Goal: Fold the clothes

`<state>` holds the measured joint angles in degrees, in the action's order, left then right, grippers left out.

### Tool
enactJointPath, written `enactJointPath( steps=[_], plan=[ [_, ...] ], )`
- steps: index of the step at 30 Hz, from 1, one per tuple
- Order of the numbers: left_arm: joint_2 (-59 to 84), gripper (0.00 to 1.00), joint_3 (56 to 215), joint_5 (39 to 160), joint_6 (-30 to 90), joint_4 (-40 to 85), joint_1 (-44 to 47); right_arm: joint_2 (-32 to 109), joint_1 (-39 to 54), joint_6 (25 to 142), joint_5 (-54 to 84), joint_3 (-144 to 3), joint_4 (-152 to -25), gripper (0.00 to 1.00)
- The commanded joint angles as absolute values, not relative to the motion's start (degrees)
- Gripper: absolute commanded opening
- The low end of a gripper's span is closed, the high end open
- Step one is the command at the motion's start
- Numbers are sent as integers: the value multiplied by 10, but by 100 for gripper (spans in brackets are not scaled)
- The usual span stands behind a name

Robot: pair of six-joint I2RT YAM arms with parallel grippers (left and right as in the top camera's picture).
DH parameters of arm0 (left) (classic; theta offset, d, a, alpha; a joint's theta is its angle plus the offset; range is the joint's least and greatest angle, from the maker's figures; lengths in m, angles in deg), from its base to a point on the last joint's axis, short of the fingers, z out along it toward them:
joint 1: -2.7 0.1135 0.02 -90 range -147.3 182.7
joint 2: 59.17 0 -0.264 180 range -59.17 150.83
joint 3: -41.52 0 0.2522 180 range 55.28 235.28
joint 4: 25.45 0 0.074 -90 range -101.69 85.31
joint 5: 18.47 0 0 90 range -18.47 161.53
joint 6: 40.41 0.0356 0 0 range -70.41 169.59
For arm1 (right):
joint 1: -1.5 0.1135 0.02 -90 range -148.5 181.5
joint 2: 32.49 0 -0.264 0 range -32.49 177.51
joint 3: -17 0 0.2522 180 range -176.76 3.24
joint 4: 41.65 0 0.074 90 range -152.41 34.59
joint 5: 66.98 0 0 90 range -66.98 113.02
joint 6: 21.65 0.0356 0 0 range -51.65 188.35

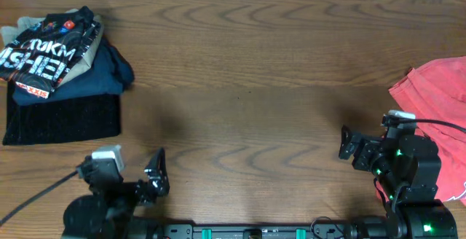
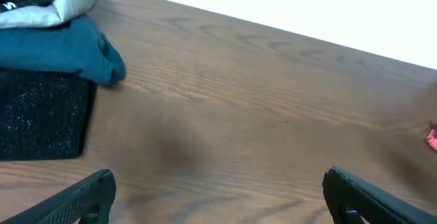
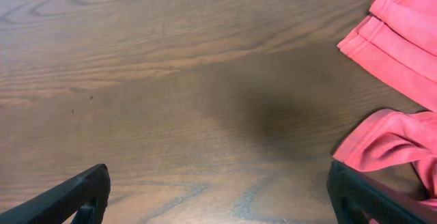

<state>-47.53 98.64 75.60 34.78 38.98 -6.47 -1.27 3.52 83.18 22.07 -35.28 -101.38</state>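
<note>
- Looks well under way: a neat stack sits at the far-left corner of the dark wooden table, apparently finished.
- On top of it is the folded black sports jersey with grey contour lines and white lettering. Under it are a beige garment, a teal-blue garment and, at the bottom, a black textured knit garment.
- What's left, by my reading, is the coral-red garments, which lie rumpled and unfolded at the table's right edge and partly hang off it.
- The jersey's long axis runs roughly along the table's length, tilted so that its right end sits nearer the far edge. The lettering reads left to right along that axis.
- The red heap has no clean axis. It sprawls from the far side toward the near side along the right edge, with a hemmed border facing the table's middle.
- Left hand is at the near edge, left of centre, fingers spread wide and holding nothing.
- Right hand is at the near edge on the right, also wide and empty, with red cloth just beside its right finger.
- The table's middle is bare wood, presumably the folding spot.
</note>
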Motion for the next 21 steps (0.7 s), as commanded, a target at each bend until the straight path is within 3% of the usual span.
enactJointPath(
  steps=[1, 21],
  plan=[
    [-481, 98, 981, 750, 345, 392, -64, -14, 40, 835, 230, -346, -1022, 99],
    [-481, 98, 981, 750, 345, 393, -64, -35, 42, 830, 235, -345, -1087, 99]
  ],
)
